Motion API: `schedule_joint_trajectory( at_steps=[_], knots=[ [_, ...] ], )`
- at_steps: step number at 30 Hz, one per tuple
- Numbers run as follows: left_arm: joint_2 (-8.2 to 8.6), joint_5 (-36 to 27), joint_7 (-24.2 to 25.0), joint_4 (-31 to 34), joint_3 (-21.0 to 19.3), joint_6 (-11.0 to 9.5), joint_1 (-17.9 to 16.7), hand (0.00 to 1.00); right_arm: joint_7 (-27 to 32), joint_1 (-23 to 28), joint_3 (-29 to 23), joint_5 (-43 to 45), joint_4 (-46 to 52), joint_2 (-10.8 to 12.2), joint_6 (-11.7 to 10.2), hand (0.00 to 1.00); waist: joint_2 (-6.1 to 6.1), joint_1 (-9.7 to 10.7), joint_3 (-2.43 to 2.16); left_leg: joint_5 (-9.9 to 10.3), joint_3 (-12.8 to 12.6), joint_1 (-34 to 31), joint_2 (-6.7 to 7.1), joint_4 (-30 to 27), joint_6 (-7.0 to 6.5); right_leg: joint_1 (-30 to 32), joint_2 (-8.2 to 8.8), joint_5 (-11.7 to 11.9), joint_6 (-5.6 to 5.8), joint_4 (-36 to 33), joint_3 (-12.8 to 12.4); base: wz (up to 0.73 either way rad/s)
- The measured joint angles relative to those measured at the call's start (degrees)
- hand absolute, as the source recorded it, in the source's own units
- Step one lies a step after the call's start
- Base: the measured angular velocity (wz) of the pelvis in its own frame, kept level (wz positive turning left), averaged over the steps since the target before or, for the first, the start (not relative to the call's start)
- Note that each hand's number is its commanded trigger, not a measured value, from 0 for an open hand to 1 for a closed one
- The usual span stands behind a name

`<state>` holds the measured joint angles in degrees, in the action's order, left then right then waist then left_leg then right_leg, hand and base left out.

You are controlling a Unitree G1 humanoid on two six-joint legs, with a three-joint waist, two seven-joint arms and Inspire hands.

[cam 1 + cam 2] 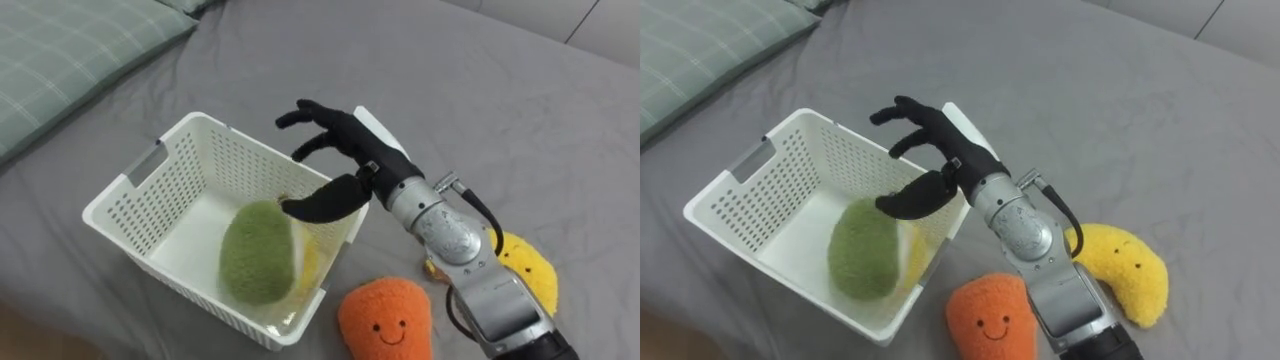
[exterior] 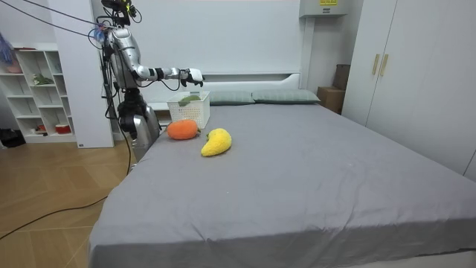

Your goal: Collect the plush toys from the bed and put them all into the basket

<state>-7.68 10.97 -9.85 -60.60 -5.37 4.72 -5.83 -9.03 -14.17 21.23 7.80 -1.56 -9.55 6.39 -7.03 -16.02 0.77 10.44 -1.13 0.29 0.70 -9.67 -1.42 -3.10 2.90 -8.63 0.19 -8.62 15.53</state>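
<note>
My right hand (image 1: 350,162) hangs over the white basket (image 1: 225,160) at its right-hand edge, fingers spread and holding nothing (thumb angled down toward the inside). The green plush toy (image 1: 257,250) lies in the basket, with something pale yellow against it that I can't quite make out, perhaps another toy. The orange toy (image 1: 385,318) and yellow toy (image 1: 1122,270) lie on the grey bed (image 1: 520,130) just beside the basket, on either side of the forearm.

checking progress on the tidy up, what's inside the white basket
A green plush toy lies in the basket, with something yellow beside it, mostly covered. The open right hand above hides one corner.
</note>
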Motion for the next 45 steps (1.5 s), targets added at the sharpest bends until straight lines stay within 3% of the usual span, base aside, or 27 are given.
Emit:
schedule_joint_trajectory(
  at_steps=[10, 15, 20, 25, 31, 36, 40, 45],
  knots=[
    [-0.01, -0.03, 0.50, 0.00, 0.02, 0.00, -0.01, 0.00, 0.59, 0.00, 0.00, -0.49, 0.00, -0.08, -0.04, 0.00, 0.18, 0.14, 0.07, -0.03, 0.19, -0.05, 0.02, 0.00, 0.00, -0.01, 0.02, 0.00, 0.00, 0.00, 0.11, 0.00],
    [-0.01, -0.02, 0.49, 0.01, -0.11, 0.00, -0.02, 0.00, 0.96, 0.00, -0.02, -0.48, -0.01, -0.18, -0.05, 0.00, 0.40, 0.17, -0.13, -0.04, 0.25, -0.02, 0.02, -0.05, -0.01, -0.03, 0.04, 0.00, 0.00, 0.00, 0.11, 0.00],
    [0.00, -0.07, 0.18, -0.07, -1.31, -0.02, -1.07, 0.00, 1.81, 0.07, -0.22, 0.31, -1.26, -0.53, -0.18, 0.00, 0.63, 1.60, -0.17, -0.09, 0.25, 0.96, 0.05, 0.06, -0.02, -1.11, 0.08, 0.00, 0.00, 0.09, 0.38, 0.01],
    [0.16, -0.12, -0.74, -0.03, -1.41, -0.02, -2.39, 0.00, 4.67, 2.56, -3.67, 1.39, -2.46, -1.85, -0.52, 0.00, 0.37, 2.18, -0.34, -0.13, -0.08, 1.21, 0.05, -0.01, -0.05, -1.31, 0.13, 0.00, 0.01, -0.06, 0.22, -0.01],
    [0.32, -0.25, -0.85, -0.25, -1.16, -0.10, -3.37, 0.00, 7.68, 3.22, -8.72, 1.20, -6.74, -2.93, -2.07, 0.00, 0.28, 4.63, -0.41, -0.16, -0.05, 1.90, 0.02, -0.02, 0.00, -1.92, 0.08, 0.01, 0.00, -0.10, 0.14, -0.01],
    [0.37, -0.13, -1.39, -0.24, -1.24, -0.99, -3.85, 0.00, 9.75, 5.13, -11.12, 0.94, -10.31, -4.30, -2.81, 0.00, -0.43, 6.15, -0.84, -0.16, -0.58, 2.26, -0.04, 0.34, 0.00, -1.73, 0.00, 0.02, -0.01, -0.12, -1.03, -0.08],
    [0.08, -0.05, -2.06, -0.35, -1.23, -1.11, -5.06, 0.00, 11.13, 6.20, -12.96, 0.71, -12.36, -4.32, -2.84, 0.00, -0.85, 6.73, -0.58, -0.16, -1.64, 2.33, -0.19, 0.29, 0.00, -1.36, -0.08, 0.03, -0.01, -0.13, -1.56, -0.12],
    [-0.74, 0.00, -2.09, -0.19, -1.22, -1.08, -6.36, 0.00, 13.59, 6.35, -16.50, -1.17, -15.18, -4.97, -3.75, 0.00, -0.94, 8.56, -0.58, -0.15, -1.91, 1.02, -0.21, 0.13, -0.01, 0.14, -0.13, 0.13, 0.01, -0.23, -1.99, -0.03]
  ],
)
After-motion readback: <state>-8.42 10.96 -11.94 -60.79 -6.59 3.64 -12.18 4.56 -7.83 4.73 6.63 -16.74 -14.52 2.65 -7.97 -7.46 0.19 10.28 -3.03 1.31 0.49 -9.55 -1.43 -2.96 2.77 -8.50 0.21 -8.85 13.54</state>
